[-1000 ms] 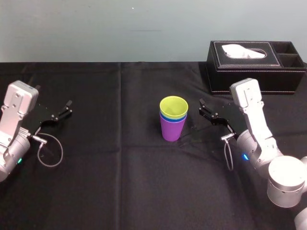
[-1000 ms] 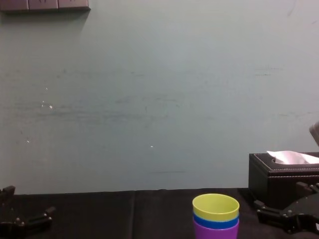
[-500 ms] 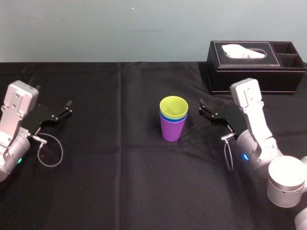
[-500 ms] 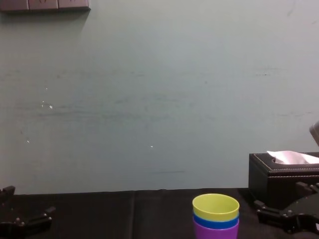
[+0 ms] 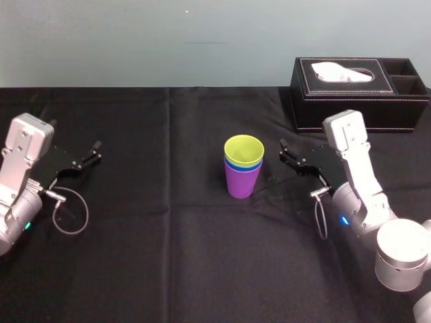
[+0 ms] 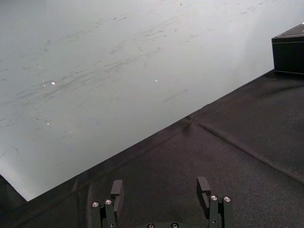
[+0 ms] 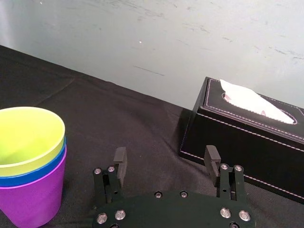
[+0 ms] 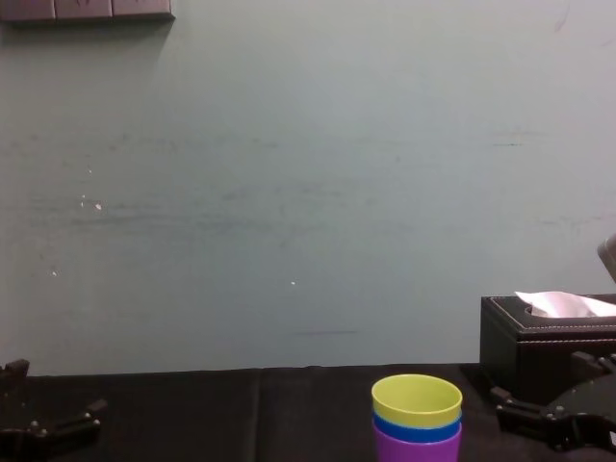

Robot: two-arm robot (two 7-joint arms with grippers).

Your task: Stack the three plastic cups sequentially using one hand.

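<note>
The three plastic cups stand nested upright mid-table: the purple cup (image 5: 241, 180) at the bottom, the blue cup (image 5: 236, 164) as a thin band inside it, the yellow-green cup (image 5: 244, 151) on top. They also show in the right wrist view, purple (image 7: 31, 202), blue (image 7: 33, 176), yellow-green (image 7: 28, 137), and in the chest view, purple, blue, yellow-green (image 8: 417, 399). My right gripper (image 5: 283, 152) hovers open and empty just right of the stack, apart from it; its spread fingers (image 7: 120, 168) hold nothing. My left gripper (image 5: 94, 151) rests open at the far left (image 6: 161, 190).
A black tissue box (image 5: 360, 91) with a white tissue stands at the back right, behind the right arm. A black cloth (image 5: 168, 256) covers the table. A pale wall runs along the far edge.
</note>
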